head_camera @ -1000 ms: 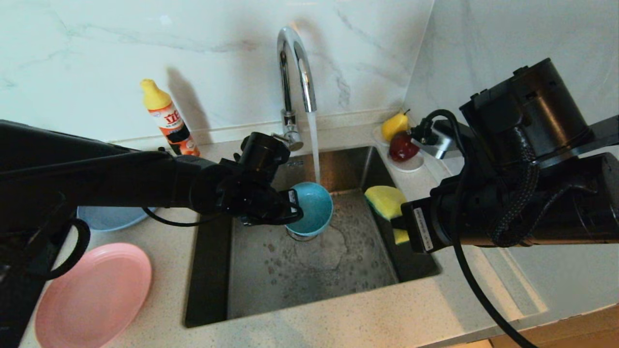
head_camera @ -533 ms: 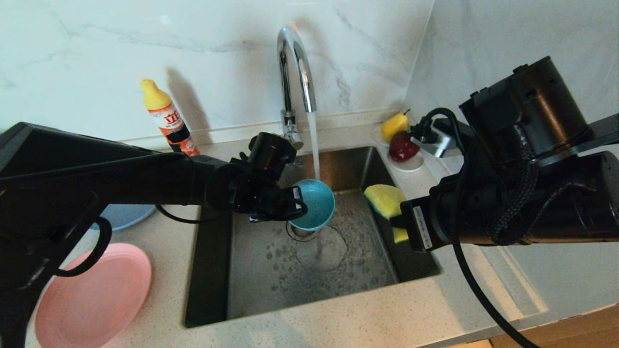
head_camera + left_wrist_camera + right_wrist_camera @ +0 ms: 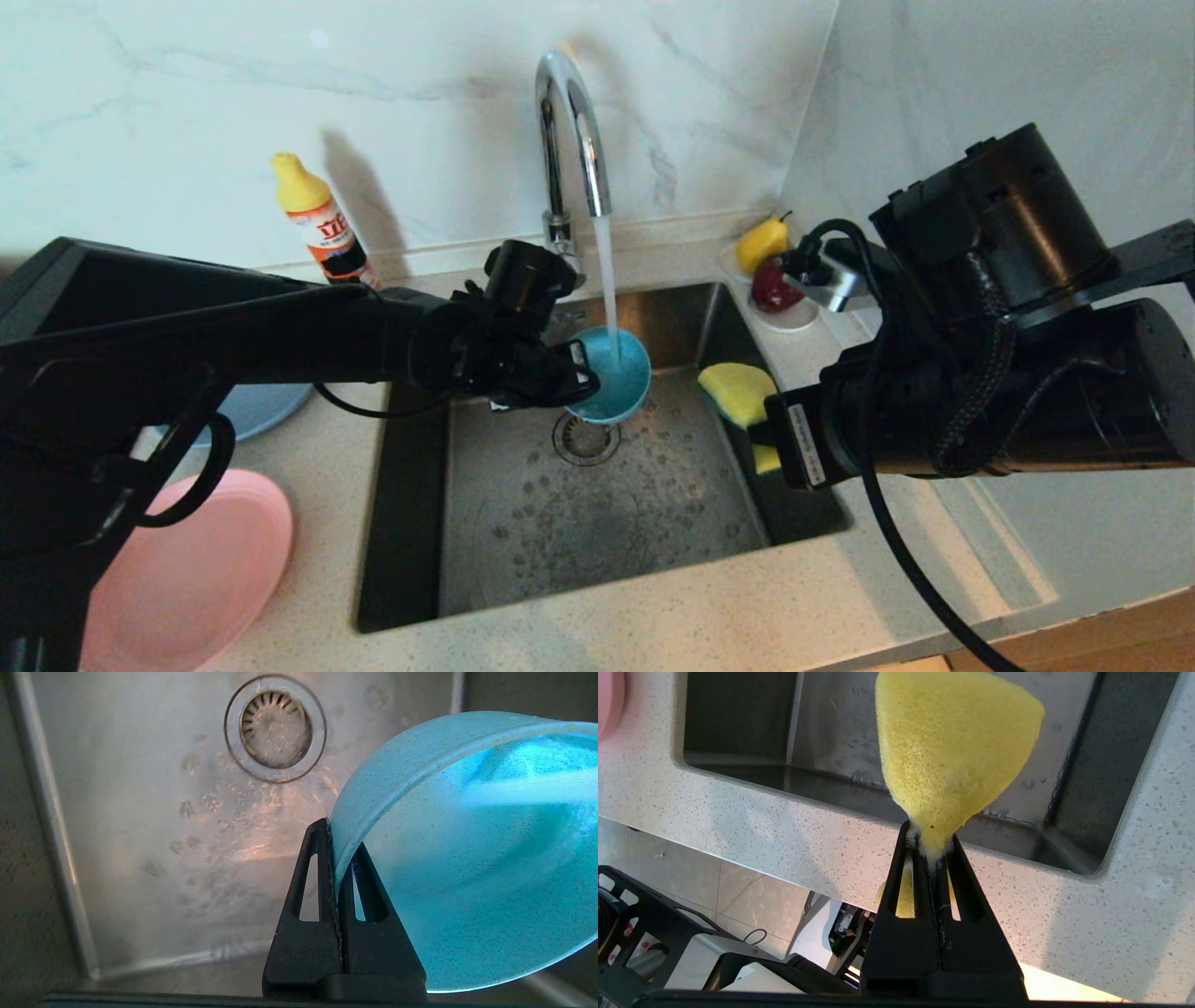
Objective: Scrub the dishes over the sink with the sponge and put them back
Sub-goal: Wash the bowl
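Left gripper (image 3: 337,858) is clamped on the rim of the teal bowl (image 3: 609,373), one finger inside the wall and one outside. The bowl hangs tilted over the sink (image 3: 597,523), just above and behind the drain (image 3: 585,437), with the tap (image 3: 569,140) stream running straight into it.

Right gripper (image 3: 931,851) is pinched tight on the sponge (image 3: 955,751), held over the sink's right side, well apart from the bowl.

Handling, as judged: the bowl looks light, thin-walled and stiff; wet, it is likely slippery, and a rim pinch gives little margin against twisting once the sponge pushes on it. The present hold at the rim is the sensible one. The sponge is soft; it bulges beyond the fingers, so it will yield under pressure.

Pink plate (image 3: 187,569) and blue plate (image 3: 266,411) lie on the counter left of the sink.
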`<state>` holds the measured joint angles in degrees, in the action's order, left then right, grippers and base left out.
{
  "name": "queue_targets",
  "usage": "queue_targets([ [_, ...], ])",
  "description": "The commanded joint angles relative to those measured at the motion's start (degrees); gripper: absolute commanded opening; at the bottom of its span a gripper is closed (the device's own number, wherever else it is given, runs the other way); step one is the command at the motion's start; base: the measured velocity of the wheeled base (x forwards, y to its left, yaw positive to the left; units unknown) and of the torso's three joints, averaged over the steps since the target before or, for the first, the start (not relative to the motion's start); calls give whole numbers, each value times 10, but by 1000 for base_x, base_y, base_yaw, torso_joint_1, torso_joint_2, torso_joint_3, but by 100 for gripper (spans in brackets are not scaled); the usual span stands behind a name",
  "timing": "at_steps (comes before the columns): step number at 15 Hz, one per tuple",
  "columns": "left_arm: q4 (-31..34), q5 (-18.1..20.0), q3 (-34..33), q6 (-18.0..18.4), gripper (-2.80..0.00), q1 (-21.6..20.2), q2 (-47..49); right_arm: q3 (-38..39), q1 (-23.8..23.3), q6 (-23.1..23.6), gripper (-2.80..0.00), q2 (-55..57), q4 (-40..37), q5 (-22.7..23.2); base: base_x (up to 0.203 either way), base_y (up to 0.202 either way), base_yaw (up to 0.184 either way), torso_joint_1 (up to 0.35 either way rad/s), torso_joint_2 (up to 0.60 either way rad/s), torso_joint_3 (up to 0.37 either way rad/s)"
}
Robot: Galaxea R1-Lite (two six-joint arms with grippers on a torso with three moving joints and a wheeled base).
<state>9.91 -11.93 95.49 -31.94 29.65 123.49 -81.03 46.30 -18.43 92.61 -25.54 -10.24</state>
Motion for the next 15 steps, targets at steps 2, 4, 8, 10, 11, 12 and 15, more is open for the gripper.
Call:
queue_targets([
  [2,7,-1,15,-6,-280,-3,4,0,0,-1,-280,-1,-1,-1,0,0,0,0,0,0],
  [4,7,-1,14,-6,-280,-3,4,0,-2,-1,-280,-2,-1,0,0,0,0,0,0,0],
  [8,9,-1,12,-9,-280,-2,3,1,-4,-1,-280,-6,-1,0,0,0,0,0,0,0],
  [10,9,-1,8,-10,-280,-2,2,2,-5,-1,-280,-7,-1,0,0,0,0,0,0,0],
  [11,9,-1,7,-10,-280,-2,2,2,-4,-1,-280,-8,-1,0,0,0,0,0,0,0],
  [12,9,-1,7,-10,-280,-3,2,2,-4,-1,-280,-8,-1,0,0,0,0,0,0,0],
  [15,12,-1,7,-10,-280,-2,4,3,-8,-1,-280,-9,-1,0,0,0,0,0,0,0],
])
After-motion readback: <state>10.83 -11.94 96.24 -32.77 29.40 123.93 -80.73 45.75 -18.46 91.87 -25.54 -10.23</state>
